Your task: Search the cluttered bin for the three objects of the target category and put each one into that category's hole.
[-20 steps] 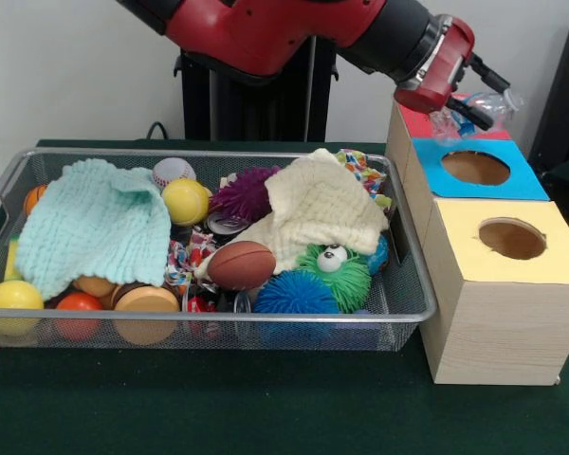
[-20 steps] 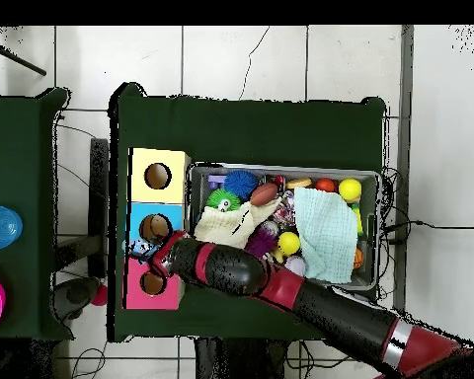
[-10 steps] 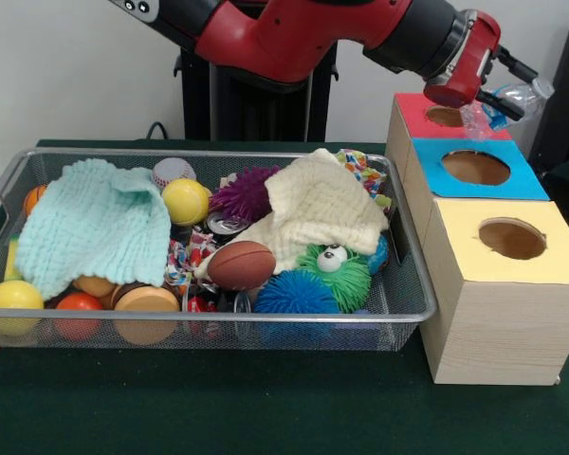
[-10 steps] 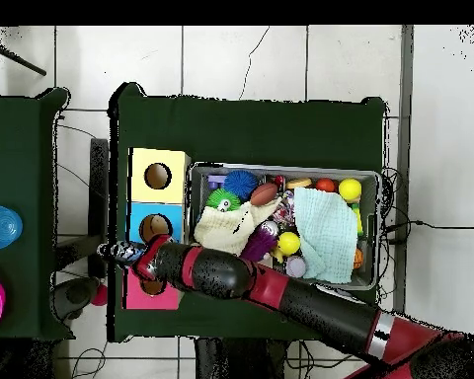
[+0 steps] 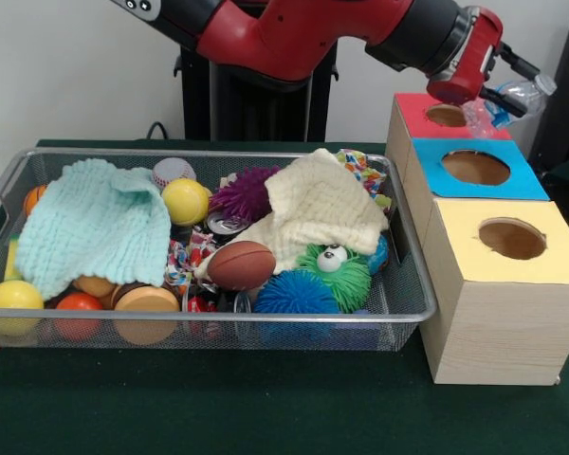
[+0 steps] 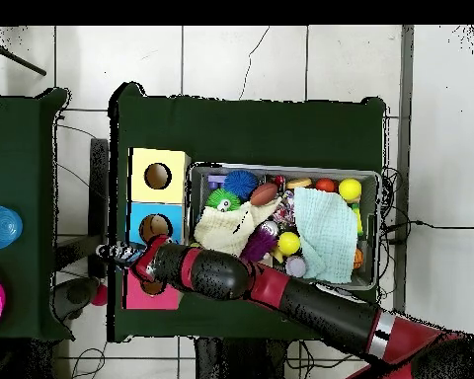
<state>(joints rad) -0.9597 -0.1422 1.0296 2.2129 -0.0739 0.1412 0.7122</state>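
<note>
The jaws are clamped on a clear plastic bottle [image 5: 512, 98], and the gripper [image 5: 501, 87] holds it up over the far right of the scene, just above and to the right of the red-topped box [image 5: 419, 121] and its round hole [image 5: 447, 116]. The bottle juts out sideways past the box's right edge, cap end pointing away from the arm. From overhead the gripper [image 6: 132, 255] sits at the outer edge of that red top, the bottle [image 6: 118, 252] poking beyond it. Next nearer comes the blue-topped box [image 5: 475, 167], then the yellow-topped box [image 5: 508, 239] closest of all, each with its own hole. To the left lies the wire bin [image 5: 209, 330], crammed: a mint cloth [image 5: 95, 223] on the left, a cream cloth [image 5: 318, 209] toward the right, a brown toy football [image 5: 240, 264] in the middle, a green fuzzy toy [image 5: 337, 268] with eyes, a blue spiky ball [image 5: 294, 294] and a yellow ball [image 5: 186, 201].
</note>
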